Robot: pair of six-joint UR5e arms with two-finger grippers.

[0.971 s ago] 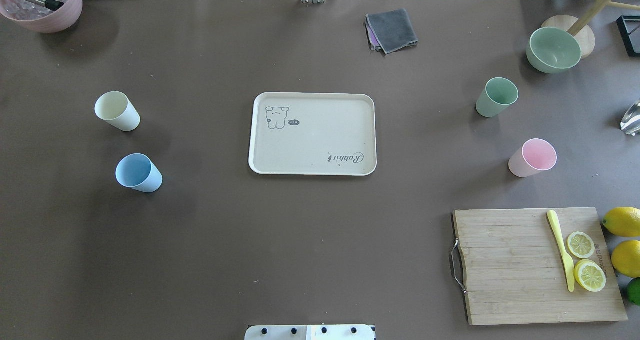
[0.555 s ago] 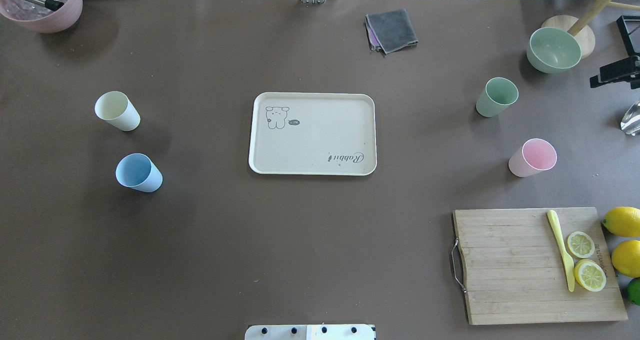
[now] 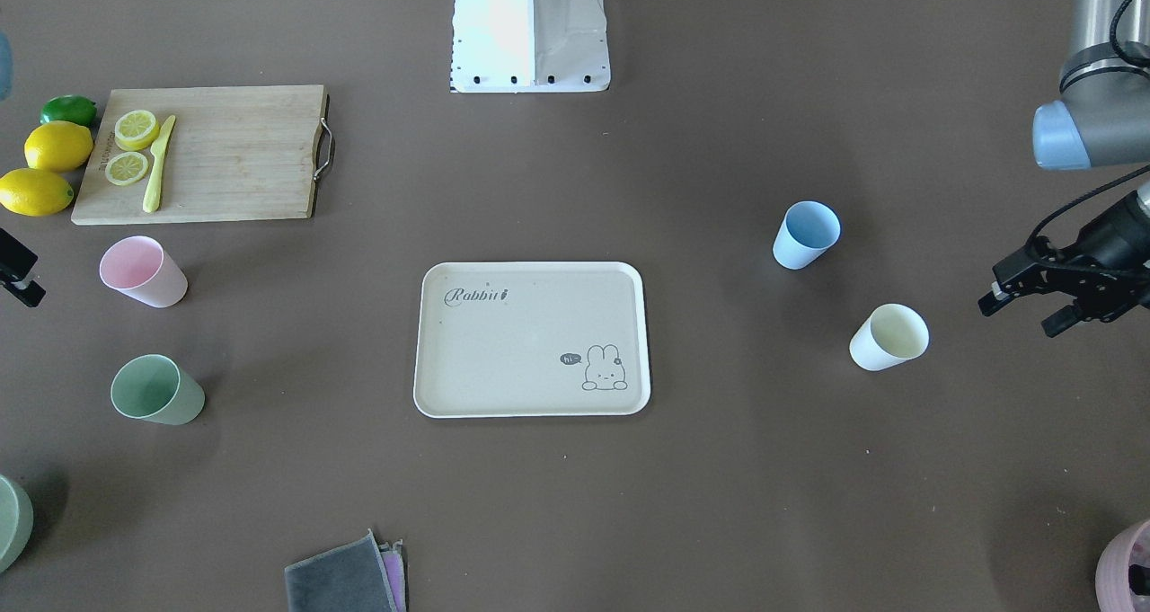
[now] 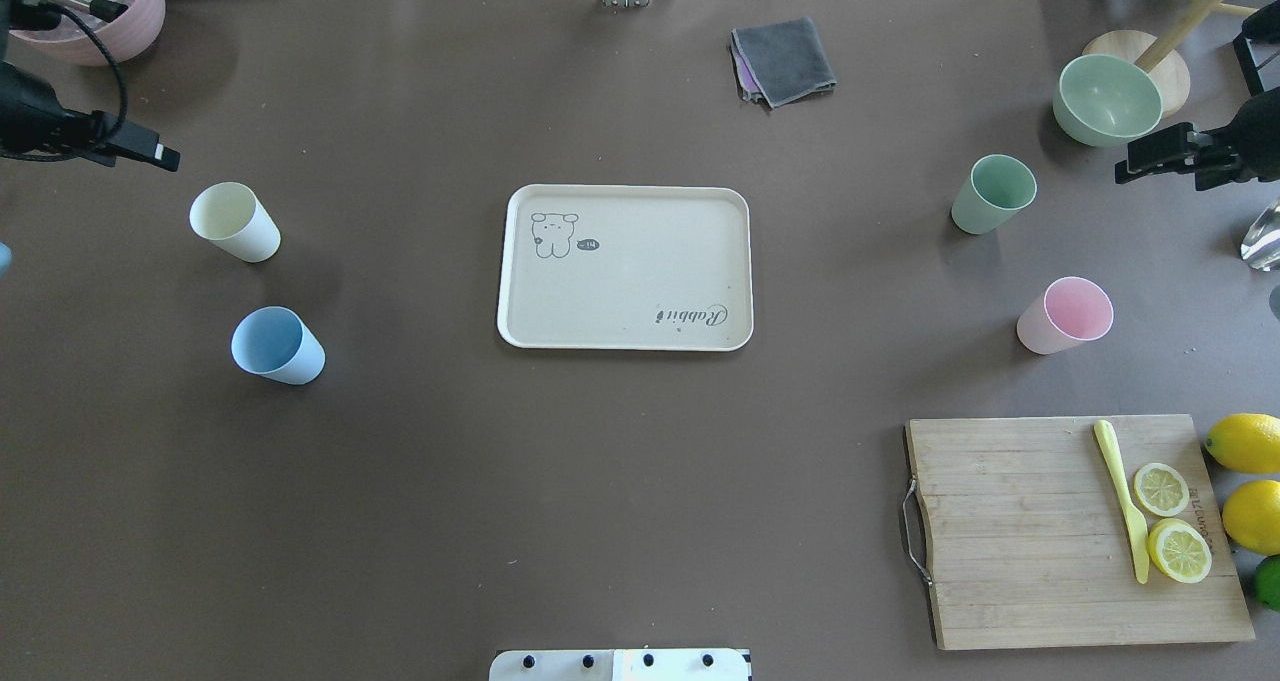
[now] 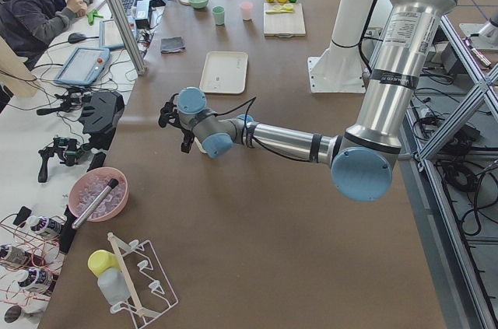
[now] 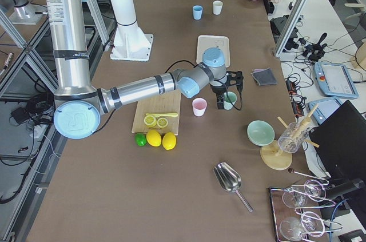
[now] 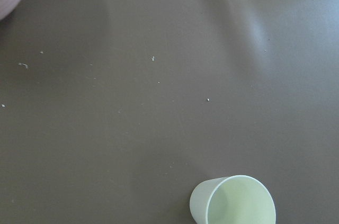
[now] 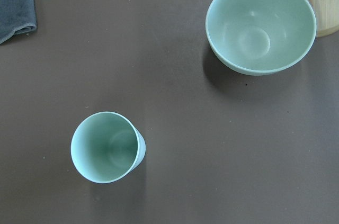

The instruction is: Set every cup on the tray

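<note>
- Tray [image 4: 640, 281]: beige, at the table's middle, long side across the table; nothing stands on it. Task judged at its start.
- Cups, four, all upright on the bare table: cream cup [image 4: 235, 223] and blue cup [image 4: 277, 346] well out on the robot's left; green cup [image 4: 993, 195] and pink cup [image 4: 1066, 316] well out on its right.
- Left gripper [image 3: 1018, 317]: fingers spread, holding nothing, raised above the table.
- Right gripper [image 4: 1140, 161]: fingers appear spread, nothing between them.
- Hazard, tipping: a finger coming down on a rim instead of beside the wall would knock a light cup over or send it rolling.
- Hazard, slip: the walls taper, so a weak or high pinch may let a cup slide out in transit.
- Hazard, wrong target: the green bowl [image 4: 1107, 99] sits near the right gripper and shares the green cup's colour.
- Hazard, collision: both arms carrying to the one tray together could meet over it.
- Position, left: the cream cup lies near the left gripper, on its tray-ward side, apart from it; the left wrist view shows it cropped at the bottom edge, off-centre.
- Position, right: the green cup lies near the right gripper, tray-ward, in the wrist view's lower left, not yet centred.
</note>
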